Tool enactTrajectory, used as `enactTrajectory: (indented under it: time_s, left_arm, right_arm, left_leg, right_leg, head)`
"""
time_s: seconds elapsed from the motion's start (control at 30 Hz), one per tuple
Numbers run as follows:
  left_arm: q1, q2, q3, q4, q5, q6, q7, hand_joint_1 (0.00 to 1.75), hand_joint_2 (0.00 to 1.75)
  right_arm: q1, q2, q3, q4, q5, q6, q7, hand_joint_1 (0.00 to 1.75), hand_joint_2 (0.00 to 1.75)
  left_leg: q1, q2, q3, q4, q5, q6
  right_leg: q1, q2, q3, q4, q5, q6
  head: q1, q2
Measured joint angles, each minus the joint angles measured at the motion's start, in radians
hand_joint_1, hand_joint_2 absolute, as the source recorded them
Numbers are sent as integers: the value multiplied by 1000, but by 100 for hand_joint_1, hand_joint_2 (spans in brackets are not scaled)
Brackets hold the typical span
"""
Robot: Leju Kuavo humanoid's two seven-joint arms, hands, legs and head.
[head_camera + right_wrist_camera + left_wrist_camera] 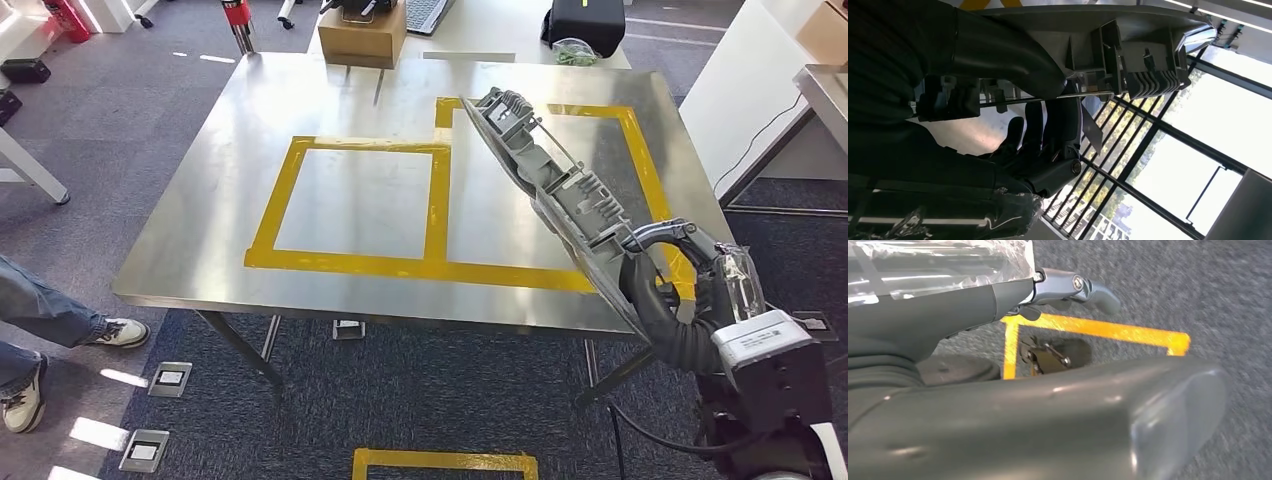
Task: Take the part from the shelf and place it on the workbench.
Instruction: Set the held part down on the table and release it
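Gripping a long grey ribbed plastic part [548, 185] above the steel workbench [330, 110], its lower end hidden.
Right hand [655, 270] clasps it; left hand [1068, 290] fingers curled, grip unclear.

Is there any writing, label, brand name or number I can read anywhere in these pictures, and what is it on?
No readable text in any view.
Grey part held by the right hand: moulded ribs and clips, no lettering to make out.
Workbench: yellow tape outlines, no words.
Cardboard box beyond the bench: no print legible.
White block on the right forearm: no marking visible.
Floor plates: any markings too small to read.
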Motion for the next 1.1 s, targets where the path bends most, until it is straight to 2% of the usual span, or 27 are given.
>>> enactTrajectory:
  time_s: [0.07, 0.13, 0.2, 0.23, 0.27, 0.3, 0.33, 0.37, 0.4, 0.43, 0.5, 0.6, 0.67, 0.73, 0.77, 0.8, 0.83, 0.87, 0.9, 0.93, 0.97, 1.07, 1.1]
  left_arm:
    - [-2, 1, 0, 0, 0, 0, 0, 0, 0]
    - [-5, 2, 0, -1, 0, 0, -1, 0, 0]
    - [-4, 1, 0, -1, 1, 0, -2, 0, 0]
    - [-2, 1, 0, -1, 1, 0, -1, 0, 0]
    - [1, 1, 0, -1, 1, 0, -1, 0, 0]
    - [3, 1, 0, -1, 2, 0, -1, 0, 0]
    - [4, 1, 0, -1, 2, 0, -1, 0, 0]
    - [4, 1, 0, -1, 3, 0, -1, 0, 0]
    - [3, 1, 0, -1, 3, 0, -1, 0, 0]
    - [2, 0, 0, -1, 3, 0, -1, 0, 0]
    - [0, -1, 0, -1, 3, 0, -2, 0, 0]
    - [-3, -2, 0, -1, 3, -1, -7, 0, 0]
    - [-6, -2, 0, -1, 3, -2, -10, 0, 0]
    - [-6, -2, 0, -1, 3, -3, -11, 0, 0]
    - [-5, -2, 0, -1, 3, -4, -12, 0, 0]
    - [-4, -2, 0, -1, 3, -4, -12, 0, 0]
    - [-4, -2, 0, -1, 3, -5, -12, 0, 0]
    - [-5, -2, 0, -1, 3, -5, -12, 0, 0]
    - [-5, -2, 0, -1, 3, -5, -12, 0, 0]
    - [-6, -3, 0, -1, 2, -6, -12, 0, 0]
    - [-7, -4, -1, -1, 2, -6, -12, 0, 0]
    - [-8, -5, -4, -1, -3, -6, -9, 0, 0]
    - [-9, -5, -5, -1, -4, -6, -8, 0, 0]
  right_arm:
    - [0, -1, 0, 0, 1, -1, 2, 175, 175]
    - [-2, -2, -1, -1, 2, -1, 4, 175, 175]
    - [-3, -2, 0, 0, 3, -2, 8, 175, 175]
    - [-3, -2, 1, 1, 4, -2, 9, 175, 175]
    - [-3, -2, 2, 2, 4, -3, 11, 175, 175]
    - [-3, -2, 3, 2, 4, -3, 12, 175, 175]
    - [-3, -2, 4, 3, 4, -4, 13, 175, 175]
    - [-2, -2, 6, 3, 3, -4, 14, 175, 175]
    - [-2, -2, 7, 3, 3, -4, 15, 175, 175]
    - [-3, -2, 8, 3, 2, -5, 15, 175, 175]
    - [-4, -2, 9, 3, 1, -6, 15, 175, 175]
    - [-3, -2, 12, 3, -1, -8, 17, 175, 175]
    - [-3, -2, 15, 3, -7, -9, 19, 175, 175]
    - [-3, -2, 17, 4, -12, -11, 24, 175, 175]
    - [-3, -2, 18, 4, -11, -12, 29, 175, 175]
    - [-4, -1, 20, 5, -8, -13, 34, 175, 175]
    - [-4, -1, 22, 5, -4, -14, 39, 175, 175]
    - [-4, -1, 24, 6, -1, -14, 44, 175, 175]
    - [-5, -1, 26, 6, 0, -13, 47, 175, 175]
    - [-8, 0, 28, 6, 1, -12, 49, 175, 175]
    - [-11, 0, 31, 6, 3, -10, 50, 175, 175]
    - [-25, 1, 42, 6, 7, -2, 49, 175, 175]
    - [-30, 1, 47, 6, 8, 2, 47, 175, 175]
  left_leg:
    - [5, 0, 15, -34, -15, 9]
    - [12, -2, 33, -64, -22, 17]
    - [14, -4, 41, -70, -26, 20]
    - [13, -4, 45, -70, -29, 21]
    - [13, -4, 52, -70, -35, 21]
    - [12, -4, 61, -69, -42, 20]
    - [12, -4, 71, -69, -49, 19]
    - [12, -4, 80, -69, -58, 17]
    - [10, -5, 88, -68, -65, 13]
    - [9, -5, 93, -67, -71, 9]
    - [6, -4, 95, -66, -76, -1]
    - [7, -2, 89, -51, -93, -19]
    - [11, -1, 50, 34, -135, -31]
    - [18, -1, -18, 164, -177, -42]
    - [22, -1, -44, 203, -178, -47]
    - [26, -1, -56, 207, -157, -52]
    - [30, -1, -51, 176, -121, -56]
    - [35, 0, -33, 117, -75, -62]
    - [37, 0, -14, 63, -43, -67]
    - [39, 0, 6, 14, -29, -68]
    - [38, 0, 19, -16, -27, -63]
    - [35, -4, 29, -31, -40, -44]
    - [34, -5, 28, -31, -42, -45]
  right_leg:
    - [0, -3, -6, -1, -5, 12]
    - [1, -7, -31, 45, -32, 21]
    - [-1, -8, -100, 166, -76, 26]
    - [-1, -8, -137, 223, -88, 29]
    - [-1, -8, -166, 260, -83, 30]
    - [-1, -8, -176, 258, -55, 29]
    - [-1, -8, -168, 220, -11, 28]
    - [-1, -9, -149, 161, 39, 24]
    - [2, -9, -129, 106, 73, 21]
    - [4, -10, -110, 63, 89, 16]
    - [9, -9, -94, 25, 79, 6]
    - [3, -8, -82, 4, 67, -8]
    - [0, -11, -70, -4, 64, -18]
    - [0, -13, -62, -4, 59, -26]
    - [-1, -12, -58, -3, 55, -28]
    - [-1, -11, -53, -1, 51, -27]
    - [-3, -10, -48, 2, 46, -26]
    - [-4, -8, -43, 6, 39, -23]
    - [-4, -7, -39, 11, 33, -20]
    - [-3, -5, -38, 17, 26, -14]
    - [-1, -4, -40, 23, 22, -9]
    - [1, -4, -48, 26, 22, 0]
    - [0, -5, -47, 24, 23, 2]
  head:
    - [-1, 0]
    - [8, 0]
    - [21, 0]
    - [26, 0]
    - [30, 0]
    - [32, 0]
    - [35, 0]
    - [38, 0]
    - [40, 0]
    - [42, 0]
    - [43, 0]
    - [38, 0]
    - [29, 0]
    - [20, 0]
    - [17, 0]
    - [15, 0]
    - [13, 0]
    - [10, 0]
    - [7, 0]
    - [3, 0]
    - [1, 0]
    - [6, 0]
    - [8, 0]
